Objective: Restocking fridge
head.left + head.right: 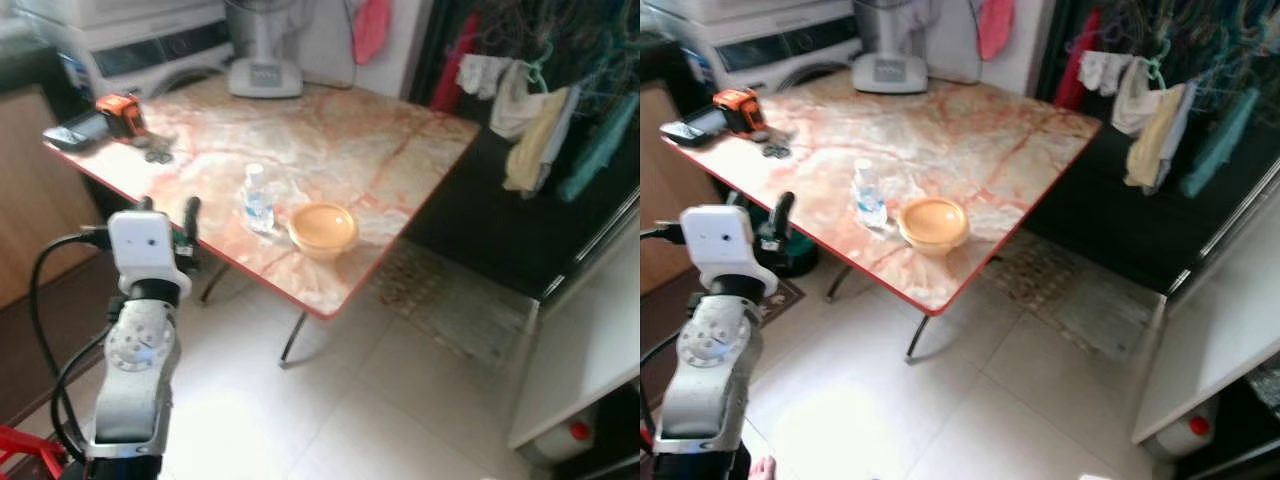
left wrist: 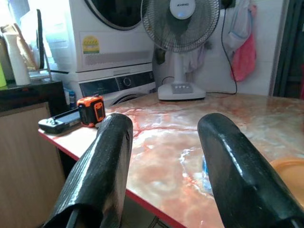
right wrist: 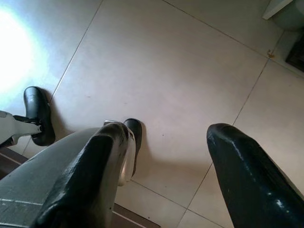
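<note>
Bottle [image 1: 257, 199] stands mid-frame on the tabletop [image 1: 340, 140] beside a bowl [image 1: 323, 229]; left gripper [image 1: 169, 212], wide and empty, points past it toward the fan; right gripper [image 3: 156, 166] hangs wide over floor.

You are looking at a marble-patterned table [image 1: 340, 140] with a red edge, standing on a pale tiled floor [image 1: 380, 400]. Near its front edge a small clear water bottle [image 1: 256, 199] stands upright, just beside an orange bowl [image 1: 323, 229]. At the far side sits a fan's white base [image 1: 264, 76]. Toward the left corner lie an orange tape measure [image 1: 122, 112], a dark flat device [image 1: 72, 131] and some small dark items [image 1: 157, 154].
</note>
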Robot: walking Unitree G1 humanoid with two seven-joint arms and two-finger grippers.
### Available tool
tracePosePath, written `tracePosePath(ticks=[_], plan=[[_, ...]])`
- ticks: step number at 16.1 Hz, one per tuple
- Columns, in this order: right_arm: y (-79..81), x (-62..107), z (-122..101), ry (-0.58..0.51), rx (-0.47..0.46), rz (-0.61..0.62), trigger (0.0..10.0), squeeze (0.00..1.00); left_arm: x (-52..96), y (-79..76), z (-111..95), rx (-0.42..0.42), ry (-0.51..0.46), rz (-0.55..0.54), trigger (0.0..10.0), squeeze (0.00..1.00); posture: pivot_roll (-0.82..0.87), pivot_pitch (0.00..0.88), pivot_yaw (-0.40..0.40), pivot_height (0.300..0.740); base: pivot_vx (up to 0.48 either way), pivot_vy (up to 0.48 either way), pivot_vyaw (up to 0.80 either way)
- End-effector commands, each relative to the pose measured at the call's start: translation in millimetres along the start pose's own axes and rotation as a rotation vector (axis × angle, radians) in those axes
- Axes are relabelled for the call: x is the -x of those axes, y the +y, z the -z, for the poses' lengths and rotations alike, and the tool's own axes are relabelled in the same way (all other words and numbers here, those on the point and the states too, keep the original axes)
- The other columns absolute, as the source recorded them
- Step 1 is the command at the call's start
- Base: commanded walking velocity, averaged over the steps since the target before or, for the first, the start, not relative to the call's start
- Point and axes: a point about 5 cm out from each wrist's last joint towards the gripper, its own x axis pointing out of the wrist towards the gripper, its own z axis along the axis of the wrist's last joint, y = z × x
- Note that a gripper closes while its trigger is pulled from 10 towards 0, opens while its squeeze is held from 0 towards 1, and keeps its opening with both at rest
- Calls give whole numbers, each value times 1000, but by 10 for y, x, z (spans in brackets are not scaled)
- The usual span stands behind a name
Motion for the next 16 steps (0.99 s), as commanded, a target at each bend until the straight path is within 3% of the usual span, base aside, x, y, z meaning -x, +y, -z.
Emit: tracePosePath(ticks=[1,8,11,16], plan=[[-23,6,16,8,-18,8,10000,0,-6,-16,-3,-7,3,5,10000,0,61,16,-106,740,247,0,0],[-22,7,14,13,51,-1,10000,0,-2,-35,4,-4,7,19,10000,0,60,8,-96,740,254,0,82],[-12,8,28,17,29,-10,10000,0,4,-34,3,-7,9,24,10000,0,64,7,-94,740,266,0,644],[-6,6,29,14,3,-6,10000,0,-18,-44,-29,-3,3,39,10000,0,68,28,-96,740,266,0,0]])
